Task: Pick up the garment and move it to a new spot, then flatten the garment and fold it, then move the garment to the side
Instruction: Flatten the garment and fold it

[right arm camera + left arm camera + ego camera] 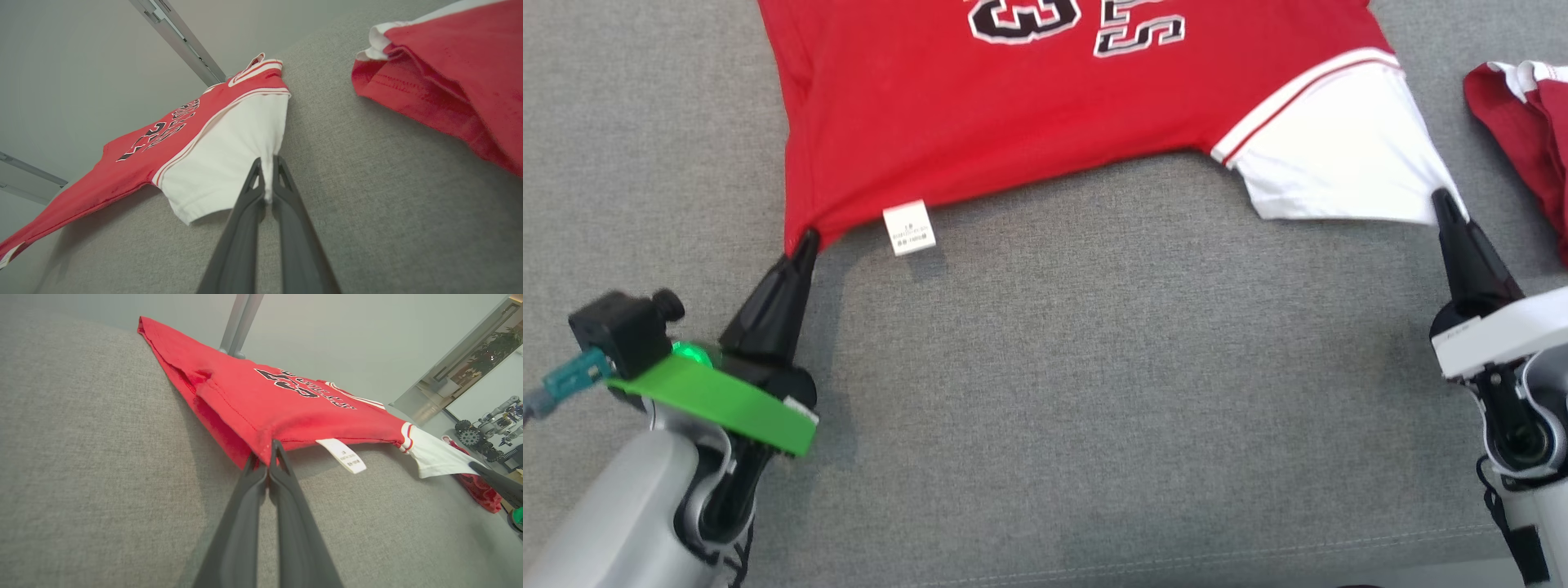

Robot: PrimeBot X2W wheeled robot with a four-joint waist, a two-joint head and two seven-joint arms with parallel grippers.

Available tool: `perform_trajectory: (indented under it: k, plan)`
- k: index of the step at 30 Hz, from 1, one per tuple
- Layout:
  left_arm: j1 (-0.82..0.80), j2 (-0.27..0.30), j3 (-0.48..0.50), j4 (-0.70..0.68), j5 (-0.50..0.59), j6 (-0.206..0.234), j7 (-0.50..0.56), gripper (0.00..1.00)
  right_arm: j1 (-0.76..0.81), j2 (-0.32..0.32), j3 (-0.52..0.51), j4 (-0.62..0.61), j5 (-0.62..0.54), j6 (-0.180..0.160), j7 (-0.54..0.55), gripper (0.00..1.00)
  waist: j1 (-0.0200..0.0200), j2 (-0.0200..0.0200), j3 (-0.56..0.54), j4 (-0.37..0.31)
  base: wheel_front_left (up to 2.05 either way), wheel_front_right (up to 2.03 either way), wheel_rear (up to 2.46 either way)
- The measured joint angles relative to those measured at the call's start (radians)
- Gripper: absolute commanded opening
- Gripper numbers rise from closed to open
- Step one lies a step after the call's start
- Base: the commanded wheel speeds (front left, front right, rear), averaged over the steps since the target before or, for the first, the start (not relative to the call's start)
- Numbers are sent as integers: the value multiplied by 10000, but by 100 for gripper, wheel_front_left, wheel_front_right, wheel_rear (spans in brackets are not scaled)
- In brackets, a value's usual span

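— While the left gripper [807, 238] sits at the lower left of the head view, what does it have between its fingers?

— Its two dark fingers are pressed together on a red hem corner of the garment [980, 122]. The left wrist view shows the cloth pinched right at the tips and drawn into a small peak.

— And where does the garment lie?

— It is red with black-and-white numerals and is spread over the grey fabric surface [1045, 392]. It reaches from that pinched corner up past the top edge of the head view. Its near edge runs in a shallow curve between the two grippers, with a shadow under it.

— What is just right of the left gripper?

— A small white care label [909, 228] hangs from the near edge, just beside the pinched corner. Its print is too small to read.

— Further right?

— The red body meets a white sleeve [1339, 155] at a white-and-red striped seam. The right gripper [1444, 198] is clamped on the sleeve's outer corner. In the right wrist view its fingers are together with white cloth caught between them.

— And at the far right?

— A second red cloth [1527, 122] with white trim lies crumpled on the same surface. It is near the right gripper but apart from the garment.
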Motion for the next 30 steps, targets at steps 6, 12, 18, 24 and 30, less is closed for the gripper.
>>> perform_trajectory:
  k: [6,12,18,24,30]
  plan:
    - [1906,23,176,-518,510,132,-2,0,1751,-6,-146,-874,138,0,608,0,0,0,-637,32,0,0,0]
    - [4096,-297,426,-1308,903,577,-13,0,4192,19,-579,-1801,173,-2,1003,0,0,0,-1252,96,0,0,0]
    - [6159,-520,502,-2717,1229,1208,-12,0,6260,291,-1409,-3457,476,-2,1313,0,0,0,-1446,30,0,0,0]
    - [6543,-378,188,-3691,1507,1536,357,0,6839,499,-2027,-4579,790,-4,1847,0,0,0,-1186,2,0,0,0]
    - [5408,46,811,-4608,1053,1674,1310,0,4107,290,-1722,-4015,673,-6,2828,0,0,0,-1113,-62,0,0,0]
